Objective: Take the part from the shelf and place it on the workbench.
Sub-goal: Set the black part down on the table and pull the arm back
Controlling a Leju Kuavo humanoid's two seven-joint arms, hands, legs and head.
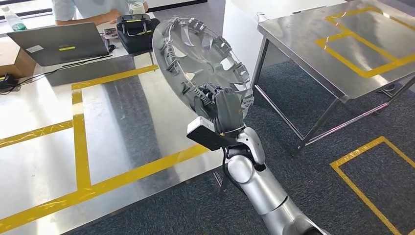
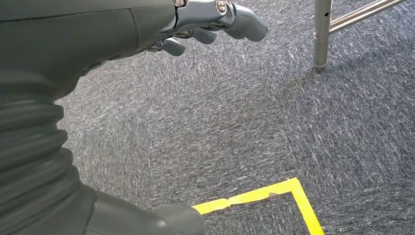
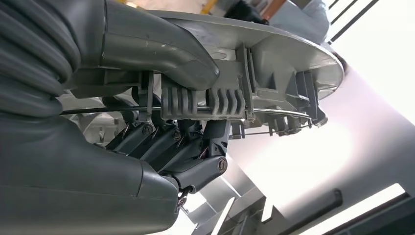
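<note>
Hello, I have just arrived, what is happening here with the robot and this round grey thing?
The robot's right hand grips a round grey plastic part, like a wheel cover, by its rim and holds it tilted in the air above the edge of the workbench with yellow tape lines. It is not set down yet. The left hand hangs empty over the carpet. A person is at the far end, behind a laptop.

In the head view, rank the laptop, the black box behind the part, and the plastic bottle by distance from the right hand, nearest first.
Measured from the right hand, which grips the part:
1. Black box, just behind the part at the workbench's far edge.
2. Laptop, farther left on the workbench.
3. Plastic bottle, far-left corner.
</note>
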